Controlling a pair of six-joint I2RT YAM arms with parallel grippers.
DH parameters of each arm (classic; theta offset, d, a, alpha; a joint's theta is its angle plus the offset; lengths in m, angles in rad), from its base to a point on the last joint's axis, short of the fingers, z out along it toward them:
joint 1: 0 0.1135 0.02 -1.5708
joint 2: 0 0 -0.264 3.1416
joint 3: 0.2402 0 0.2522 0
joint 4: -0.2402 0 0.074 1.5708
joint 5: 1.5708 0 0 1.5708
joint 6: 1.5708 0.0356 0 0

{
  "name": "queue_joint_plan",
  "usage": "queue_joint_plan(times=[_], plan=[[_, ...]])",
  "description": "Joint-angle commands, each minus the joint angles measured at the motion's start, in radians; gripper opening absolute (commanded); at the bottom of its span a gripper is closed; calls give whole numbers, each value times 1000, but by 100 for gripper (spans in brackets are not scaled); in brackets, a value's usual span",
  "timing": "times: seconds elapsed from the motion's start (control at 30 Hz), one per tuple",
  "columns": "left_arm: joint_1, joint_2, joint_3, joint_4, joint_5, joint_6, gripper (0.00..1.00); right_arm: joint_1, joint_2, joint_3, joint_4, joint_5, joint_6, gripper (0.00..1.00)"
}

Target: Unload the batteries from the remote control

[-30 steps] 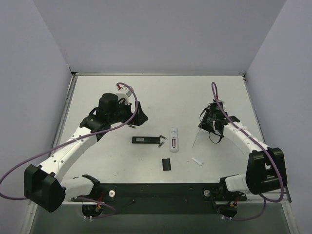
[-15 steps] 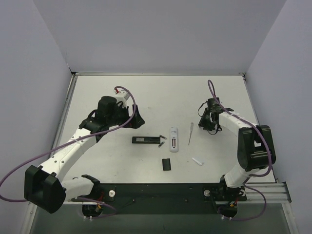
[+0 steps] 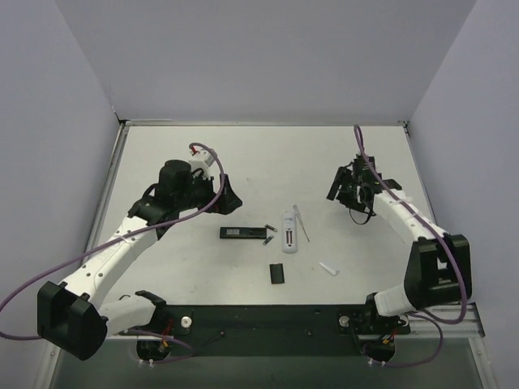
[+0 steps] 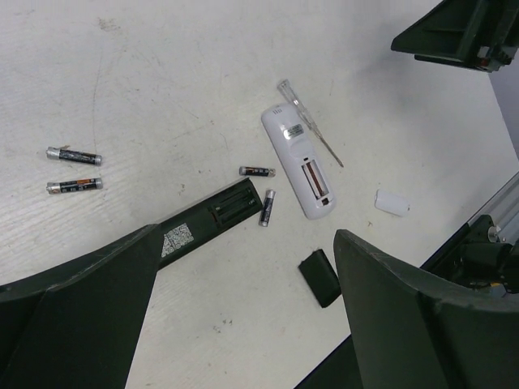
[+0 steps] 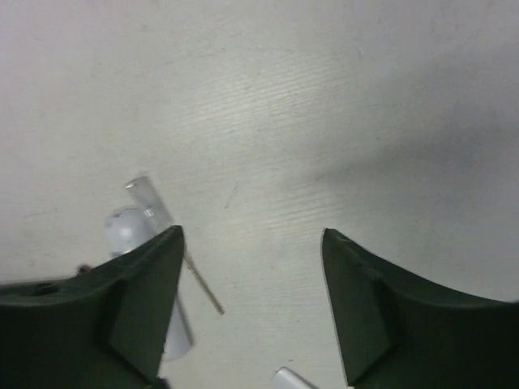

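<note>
Left gripper [image 4: 247, 243] wide open, empty, right gripper [image 5: 251, 235] parted, empty — batteries [image 4: 257, 171] loose, inside table [image 3: 162, 154] edges

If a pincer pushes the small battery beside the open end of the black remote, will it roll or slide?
Pushed from the side it probably rolls: the battery is a round cylinder lying flat on the level table. Pushed along its length, it would likely slide instead. It looks slim and small, so probably light and easily knocked away.
</note>
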Motion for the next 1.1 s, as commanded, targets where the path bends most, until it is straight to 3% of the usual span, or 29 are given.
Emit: queue_joint_plan(times=[0.0, 0.17, 0.2, 0.37, 0.57, 1.07], plan=[[5, -66, -10, 116, 39, 8, 97, 52, -258, -26, -38, -36, -75, 75], [2, -137, -65, 227, 73, -9, 93, 101, -586, -101, -51, -19, -84, 90], [4, -148, -79, 262, 76, -16, 93, 120, -634, -112, -49, -17, -84, 99], [4, -209, -117, 310, 67, -23, 93, 156, -881, -156, -67, 24, -61, 100], [2, -272, -159, 374, 32, -26, 93, 157, -969, -159, -114, 18, -27, 100], [-5, -294, -177, 402, 38, -35, 93, 157, -958, -169, -114, 30, -6, 100]])
